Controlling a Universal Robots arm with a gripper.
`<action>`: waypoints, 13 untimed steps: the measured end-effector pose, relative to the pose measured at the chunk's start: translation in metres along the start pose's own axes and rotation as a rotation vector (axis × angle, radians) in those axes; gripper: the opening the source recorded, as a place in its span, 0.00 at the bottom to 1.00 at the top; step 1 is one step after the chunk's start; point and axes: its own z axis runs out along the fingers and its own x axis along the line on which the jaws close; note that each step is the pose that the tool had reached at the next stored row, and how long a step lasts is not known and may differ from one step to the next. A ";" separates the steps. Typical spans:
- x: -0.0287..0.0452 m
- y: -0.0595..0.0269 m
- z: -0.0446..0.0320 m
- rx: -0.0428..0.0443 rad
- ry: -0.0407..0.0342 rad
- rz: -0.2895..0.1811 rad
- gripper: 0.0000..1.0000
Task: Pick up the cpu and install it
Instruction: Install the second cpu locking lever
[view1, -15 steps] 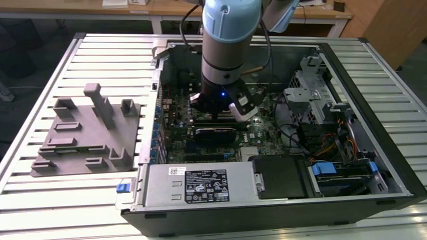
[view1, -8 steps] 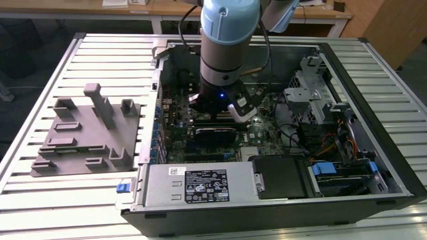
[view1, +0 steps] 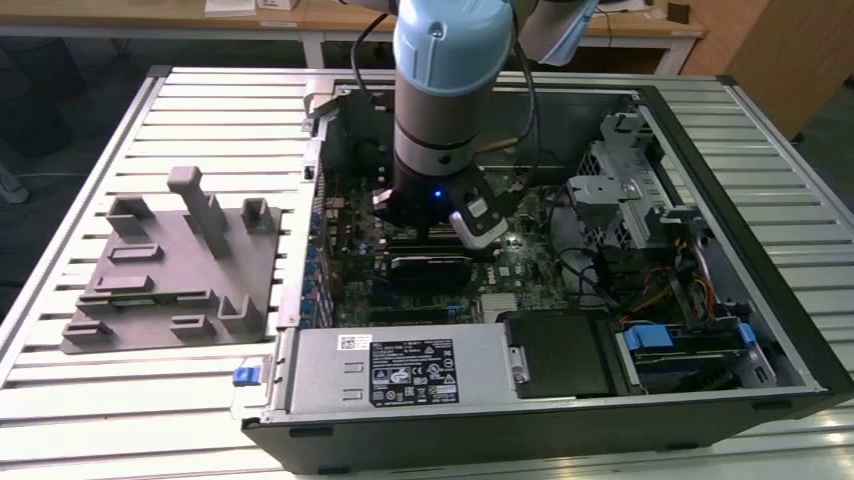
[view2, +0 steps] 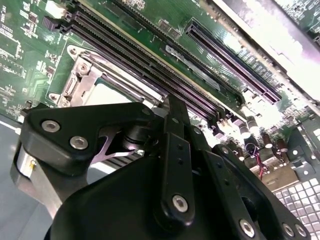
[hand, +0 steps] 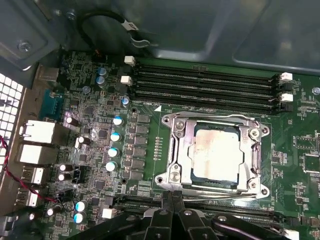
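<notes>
Open computer case (view1: 747, 400) lies on slatted table (view1: 80, 390). Grey fixture block (view1: 174, 270) sits beside it at the exterior view's left. Power supply (view1: 400, 370) occupies near corner; most memory slots (hand: 205, 87) empty

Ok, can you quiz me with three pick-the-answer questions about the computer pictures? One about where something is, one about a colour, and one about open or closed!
1. Where is the cpu?
A) in a person's hand
B) lying in the metal-framed socket on the motherboard
C) in a drawer

2. What colour is the motherboard?
A) green
B) red
C) yellow

3. The computer case is:
A) shut
B) wrapped in plastic
C) open, its insides showing

Answers: B, the first wrist view shows the silver chip flat inside the frame; A, the board is green in both wrist views; C, the exterior view looks straight into it.
</notes>
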 end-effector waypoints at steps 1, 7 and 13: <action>0.0001 -0.0002 0.0003 -0.0030 -0.0002 0.000 0.11; 0.0004 -0.0012 0.0047 -0.0188 -0.0016 0.000 0.11; 0.0027 -0.0020 0.0071 -0.0315 -0.0026 -0.001 0.11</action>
